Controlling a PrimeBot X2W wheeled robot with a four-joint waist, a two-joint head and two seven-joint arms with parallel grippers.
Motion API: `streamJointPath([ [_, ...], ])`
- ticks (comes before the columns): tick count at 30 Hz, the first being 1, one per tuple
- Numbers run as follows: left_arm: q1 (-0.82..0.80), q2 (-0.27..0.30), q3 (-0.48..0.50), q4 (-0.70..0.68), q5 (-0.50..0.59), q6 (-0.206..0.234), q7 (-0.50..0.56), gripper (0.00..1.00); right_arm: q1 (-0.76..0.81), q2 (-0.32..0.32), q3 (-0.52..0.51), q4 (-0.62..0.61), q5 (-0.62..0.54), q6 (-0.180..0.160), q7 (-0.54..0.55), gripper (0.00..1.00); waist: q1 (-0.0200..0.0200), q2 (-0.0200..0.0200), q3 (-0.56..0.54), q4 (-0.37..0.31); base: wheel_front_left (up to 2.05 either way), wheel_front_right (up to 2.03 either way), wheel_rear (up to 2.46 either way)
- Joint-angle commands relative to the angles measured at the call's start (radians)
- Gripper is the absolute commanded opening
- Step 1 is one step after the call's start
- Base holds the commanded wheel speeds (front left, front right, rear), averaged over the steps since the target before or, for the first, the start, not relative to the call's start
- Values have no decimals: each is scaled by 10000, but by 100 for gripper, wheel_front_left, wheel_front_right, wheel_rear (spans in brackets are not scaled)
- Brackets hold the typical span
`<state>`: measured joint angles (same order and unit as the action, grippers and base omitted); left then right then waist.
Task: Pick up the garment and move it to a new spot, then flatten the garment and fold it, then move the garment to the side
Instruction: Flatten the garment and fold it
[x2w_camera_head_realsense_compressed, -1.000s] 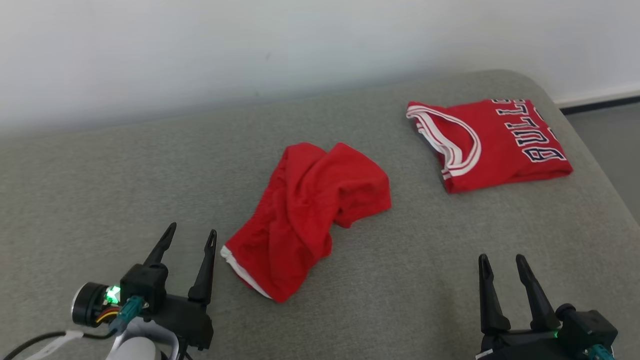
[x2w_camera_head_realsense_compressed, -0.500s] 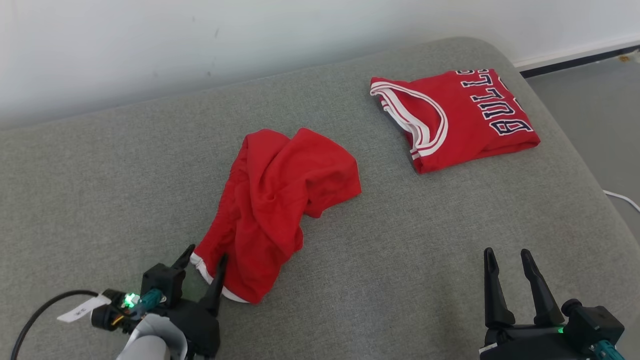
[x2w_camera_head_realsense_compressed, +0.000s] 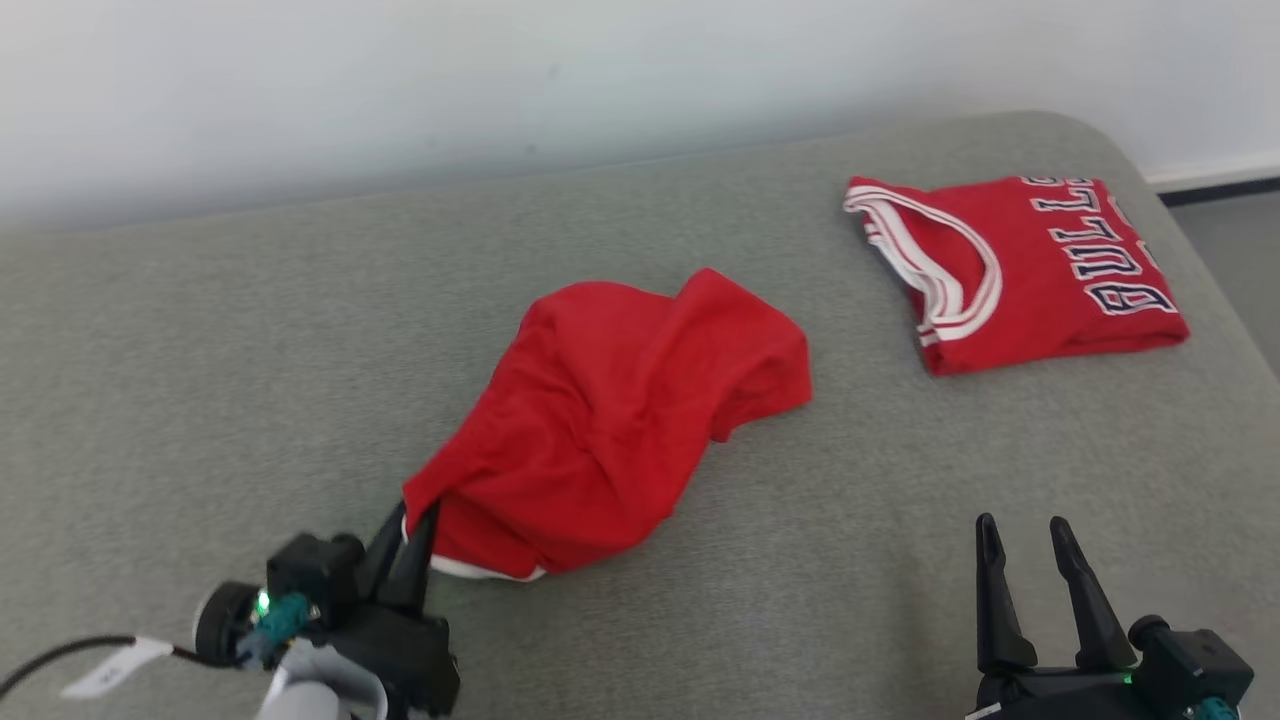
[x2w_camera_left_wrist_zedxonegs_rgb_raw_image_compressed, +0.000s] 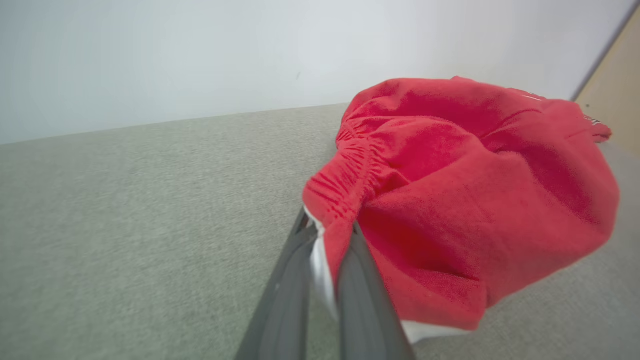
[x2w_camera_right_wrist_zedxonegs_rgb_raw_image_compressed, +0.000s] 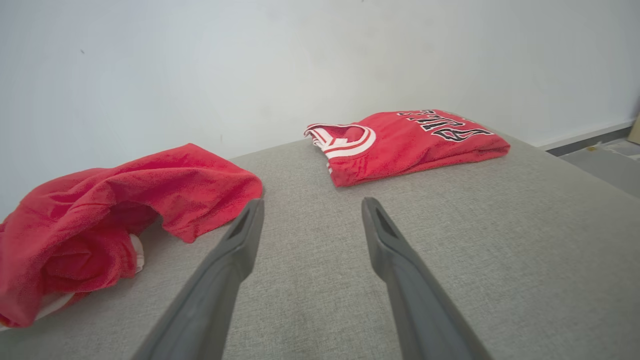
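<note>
The garment (x2w_camera_head_realsense_compressed: 620, 410) is a crumpled pair of red shorts with a white hem, lying mid-surface on a grey cushioned top (x2w_camera_head_realsense_compressed: 250, 350). My left gripper (x2w_camera_head_realsense_compressed: 412, 520) is shut on the garment's near-left corner, and that corner is lifted a little. In the left wrist view the gathered red waistband (x2w_camera_left_wrist_zedxonegs_rgb_raw_image_compressed: 350, 175) and white trim sit pinched between the two fingers (x2w_camera_left_wrist_zedxonegs_rgb_raw_image_compressed: 350, 280). My right gripper (x2w_camera_head_realsense_compressed: 1025, 535) stands open at the lower right, apart from the cloth. From the right wrist view the garment (x2w_camera_right_wrist_zedxonegs_rgb_raw_image_compressed: 115, 210) lies to the left of its spread fingers (x2w_camera_right_wrist_zedxonegs_rgb_raw_image_compressed: 240, 240).
A folded red jersey (x2w_camera_head_realsense_compressed: 1020, 270) with white trim and dark lettering lies at the far right, also in the right wrist view (x2w_camera_right_wrist_zedxonegs_rgb_raw_image_compressed: 400, 142). A white wall (x2w_camera_head_realsense_compressed: 500, 80) runs behind the surface. The surface's rounded right edge (x2w_camera_head_realsense_compressed: 1220, 300) drops to grey floor.
My left gripper moved onto the garment's near-left corner and shut on it, pulling the cloth up and bunching it. The head camera shifted. The right gripper stayed open.
</note>
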<state>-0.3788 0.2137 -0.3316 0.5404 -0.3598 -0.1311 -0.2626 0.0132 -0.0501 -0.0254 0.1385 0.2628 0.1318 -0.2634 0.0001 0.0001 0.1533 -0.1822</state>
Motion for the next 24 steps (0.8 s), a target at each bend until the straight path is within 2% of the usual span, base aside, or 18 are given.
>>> streamJointPath([
  [1,378,-83,14,-150,7,17,-28,0,86,-1,2,-15,-31,-17,-9,100,-1,-1,-271,775,0,0,0],
  [5,1372,-247,406,-633,-216,46,-33,0,43,-1,31,5,-110,-17,-7,100,-1,-1,-399,1365,0,0,0],
  [7,2227,-613,708,-942,-457,94,-31,0,40,-4,31,20,-133,-17,-9,100,-1,-1,-447,1670,0,0,0],
  [12,3213,-1042,1283,-916,-701,124,-33,0,55,-4,103,93,-184,-17,-9,100,-1,-1,-462,1850,0,0,0],
  [18,3480,-1305,1623,-645,-359,95,-33,0,244,-4,104,177,-207,-17,-9,100,-1,-1,-553,1948,0,0,0],
  [19,3438,-1331,1706,-731,-306,91,-33,14,277,-4,72,179,-203,-17,-9,100,-1,-1,-569,1978,0,0,0],
  [20,3415,-1354,1747,-829,-198,82,-31,55,299,-3,50,181,-201,-17,-9,100,-1,-1,-582,2003,0,0,0],
  [21,3386,-1376,1799,-987,-95,81,-33,100,310,-3,16,181,-197,-17,-9,100,-1,-1,-594,2037,0,0,0],
  [24,3400,-1408,1930,-1496,179,52,-31,100,242,-3,-3,184,-185,-17,-9,100,-1,-1,-600,2108,0,0,0],
])
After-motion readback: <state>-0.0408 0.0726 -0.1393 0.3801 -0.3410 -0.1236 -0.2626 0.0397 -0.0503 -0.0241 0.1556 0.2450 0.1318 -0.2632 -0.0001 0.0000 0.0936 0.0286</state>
